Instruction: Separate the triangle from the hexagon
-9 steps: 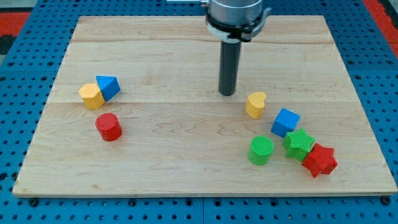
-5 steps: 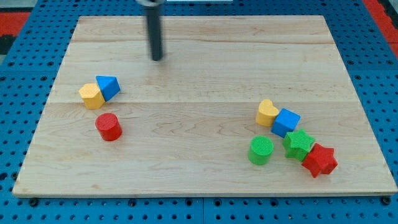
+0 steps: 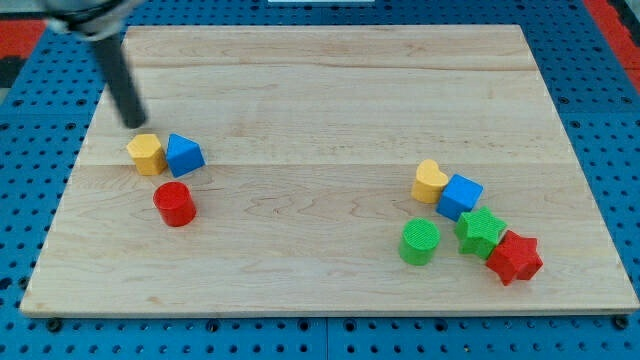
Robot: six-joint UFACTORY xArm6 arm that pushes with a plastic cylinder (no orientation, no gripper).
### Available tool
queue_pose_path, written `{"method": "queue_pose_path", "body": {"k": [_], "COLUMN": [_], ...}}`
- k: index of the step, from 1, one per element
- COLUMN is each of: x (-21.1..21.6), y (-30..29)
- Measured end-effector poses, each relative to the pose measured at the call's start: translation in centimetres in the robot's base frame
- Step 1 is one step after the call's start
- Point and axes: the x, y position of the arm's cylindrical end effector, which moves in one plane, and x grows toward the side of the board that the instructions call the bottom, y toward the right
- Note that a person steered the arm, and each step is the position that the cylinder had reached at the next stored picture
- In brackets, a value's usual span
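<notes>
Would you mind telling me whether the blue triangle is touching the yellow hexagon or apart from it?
Touching: the blue triangle sits flush against the yellow hexagon, no board showing between them. My tip is just above the hexagon.

My tip [image 3: 133, 123] stands just above the yellow hexagon [image 3: 146, 155]; blue triangle [image 3: 184, 155] touching it.

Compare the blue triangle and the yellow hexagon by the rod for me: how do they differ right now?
The blue triangle is blue with a pointed wedge form; the yellow hexagon is yellow and blunter, many-sided. The triangle lies to the view's right of the hexagon. The hexagon is nearer my tip, which stands just above it toward the view's top; the triangle is farther off. Both sit touching side by side, above the red cylinder.
</notes>
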Motion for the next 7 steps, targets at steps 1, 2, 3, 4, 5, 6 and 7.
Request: {"method": "queue_pose_path", "body": {"k": [1, 2, 3, 4, 5, 6, 7], "x": [3.0, 3.1, 3.2, 4.1, 8.7, 4.5, 2.7], "y": [-2.6, 5.1, 13.6, 20.7, 22.6, 20.2, 11.4]}}
